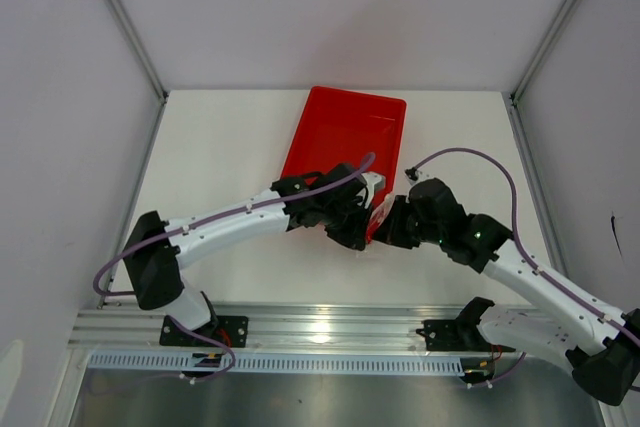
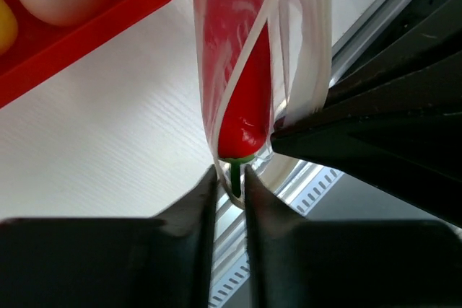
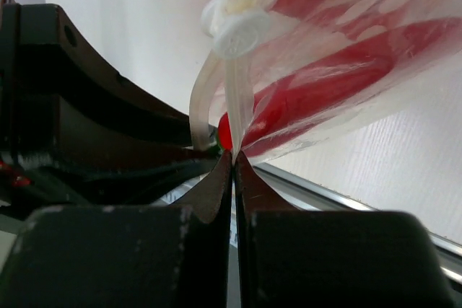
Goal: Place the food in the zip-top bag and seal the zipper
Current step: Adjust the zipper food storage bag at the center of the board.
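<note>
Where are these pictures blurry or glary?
Left wrist view: the left claw is a dark, soft-focus mass up close, while the chili pepper looks fairly sharp with glossy highlights. Right wrist view: the right claw is blurred too, and pale glare streaks cross the bag. Top view: even light, with a bright reflection on the metal rail.
</note>
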{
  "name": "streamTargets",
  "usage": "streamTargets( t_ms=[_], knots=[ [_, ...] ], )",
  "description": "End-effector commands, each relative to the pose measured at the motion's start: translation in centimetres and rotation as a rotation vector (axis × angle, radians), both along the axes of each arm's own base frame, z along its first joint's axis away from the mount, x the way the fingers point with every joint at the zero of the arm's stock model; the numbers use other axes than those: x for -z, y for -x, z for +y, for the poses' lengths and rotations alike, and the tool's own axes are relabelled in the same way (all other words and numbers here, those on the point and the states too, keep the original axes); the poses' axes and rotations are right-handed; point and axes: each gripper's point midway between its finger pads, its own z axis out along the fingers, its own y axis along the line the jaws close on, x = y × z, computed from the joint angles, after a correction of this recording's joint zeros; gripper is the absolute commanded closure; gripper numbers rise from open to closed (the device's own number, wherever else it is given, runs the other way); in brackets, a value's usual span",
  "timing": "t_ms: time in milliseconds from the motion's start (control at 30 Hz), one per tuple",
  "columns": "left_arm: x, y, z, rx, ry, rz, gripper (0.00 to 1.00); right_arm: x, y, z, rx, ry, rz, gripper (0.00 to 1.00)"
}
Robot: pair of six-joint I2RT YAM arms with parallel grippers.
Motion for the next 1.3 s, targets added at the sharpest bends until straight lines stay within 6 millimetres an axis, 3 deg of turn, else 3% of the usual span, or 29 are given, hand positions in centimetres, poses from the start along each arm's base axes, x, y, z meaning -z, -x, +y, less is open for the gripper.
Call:
streamTargets(
  t_ms=[0, 200, 367, 833, 1000, 1167, 1267],
  knots=[
    [0.1, 0.5, -0.2, -0.006, -0.011, -0.017, 0.72, -0.8, 0.1, 0.7, 0.003, -0.061, -0.011, 1.0],
    [-1.0, 0.9, -0.1, 0.019, 0.006, -0.048, 0.54, -0.4, 0.3, 1.0, -0.003, -0.082, -0.004, 1.0],
    [-1.8, 0.5, 1.2, 0.0, 0.001, -0.1, 0.47, -0.4, 0.4, 0.8, 0.001, -0.082, -0.009, 1.0],
    [-2.2, -0.3, 1.2, -0.028, 0.005, -0.125, 0.73, -1.0, 0.7, 1.2, -0.018, -0.106, -0.019, 1.0],
    [-0.9, -0.2, 0.4, -0.012, -0.012, -0.093, 0.8, -1.4, 0.5, 1.5, -0.017, -0.123, -0.026, 1.0],
    [0.4, 1.2, -0.3, 0.035, -0.003, -0.041, 0.86, -2.3, -0.1, 1.8, 0.005, -0.156, -0.039, 1.0],
    [0.1, 1.4, -0.2, 0.038, 0.013, -0.042, 0.92, -2.5, -0.6, 1.6, 0.025, -0.158, -0.051, 1.0]
  ],
)
